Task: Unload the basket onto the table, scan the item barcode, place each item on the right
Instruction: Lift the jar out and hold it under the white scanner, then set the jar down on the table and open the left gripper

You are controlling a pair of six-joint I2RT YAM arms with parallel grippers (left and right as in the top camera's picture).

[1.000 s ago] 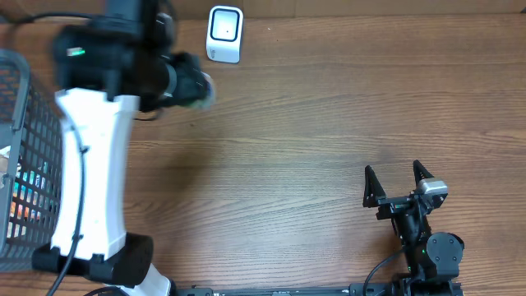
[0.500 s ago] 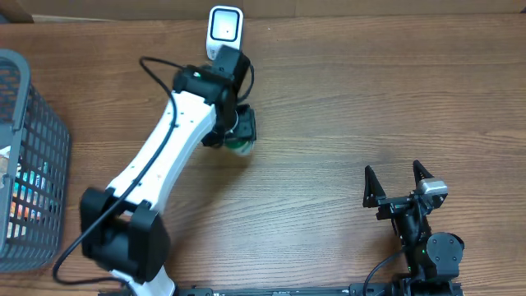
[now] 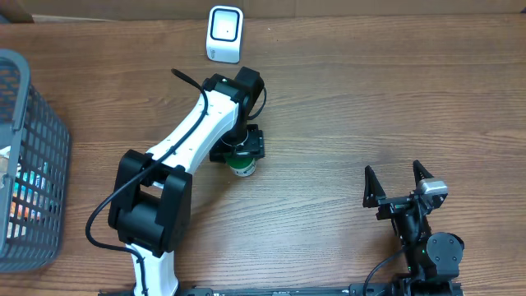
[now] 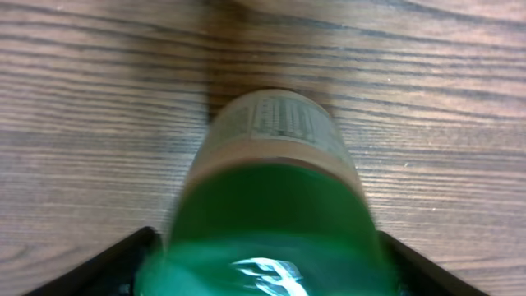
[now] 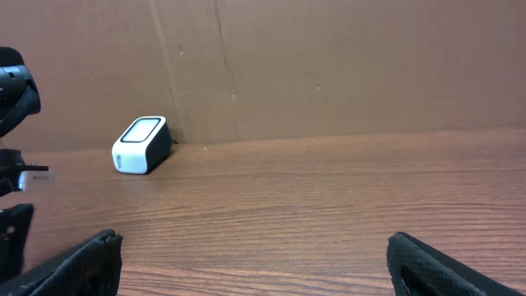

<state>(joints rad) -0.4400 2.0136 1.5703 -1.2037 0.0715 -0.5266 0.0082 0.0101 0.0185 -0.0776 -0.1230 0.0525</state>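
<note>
**Green bottle on the table, short of the scanner**

Green bottle (image 3: 242, 168) sits between the fingers of the left claw (image 4: 267, 263), out on the wooden table (image 3: 370, 99). A pale label with fine print is at its far end; no barcode made out. The jaws flank both sides of the bottle. Cannot tell whether they clamp it or merely stand beside it.

White scanner (image 3: 224, 33) is at the back edge, window up and apart from the bottle, with bare wood between them.

Right claw (image 3: 393, 173) is parked near the front edge, jaws spread wide, holding nothing. The wire basket (image 3: 33, 107) on the left holds more goods.

Progress, as judged: the item is out of the basket and in the scanner's neighbourhood. Nothing shows a read. If none was made, the label must yet be presented to the window.
</note>
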